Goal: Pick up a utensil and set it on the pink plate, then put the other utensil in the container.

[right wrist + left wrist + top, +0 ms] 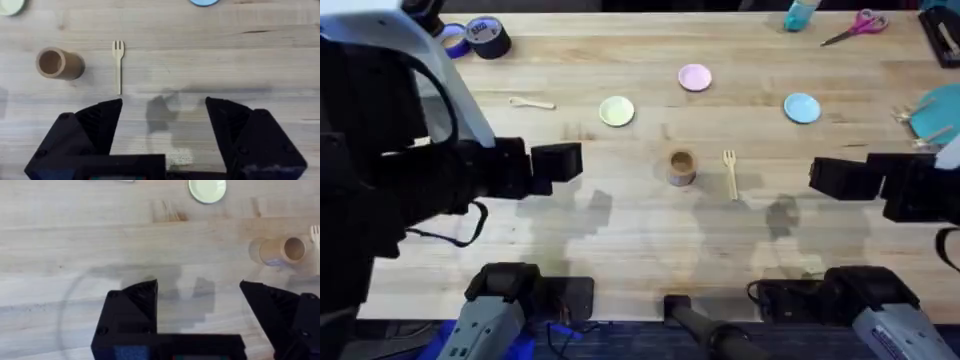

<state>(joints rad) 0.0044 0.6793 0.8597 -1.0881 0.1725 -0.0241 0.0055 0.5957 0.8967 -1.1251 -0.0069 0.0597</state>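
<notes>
Two grippers hover above the wooden table (pixel 620 240), each with its jaws spread wide and nothing between them. The left gripper (pixel 200 297) hangs left of the container (pixel 681 166), which stands near the table's middle. The right gripper (pixel 164 112) hangs right of the fork (pixel 730 172), which lies flat just beside the container, tines pointing toward the far edge. Farther back, the pink plate (pixel 695 77) sits bare between a yellow plate (pixel 616 111) and a blue plate (pixel 802 107). The spoon (pixel 531 102) lies well apart, left of the yellow plate.
</notes>
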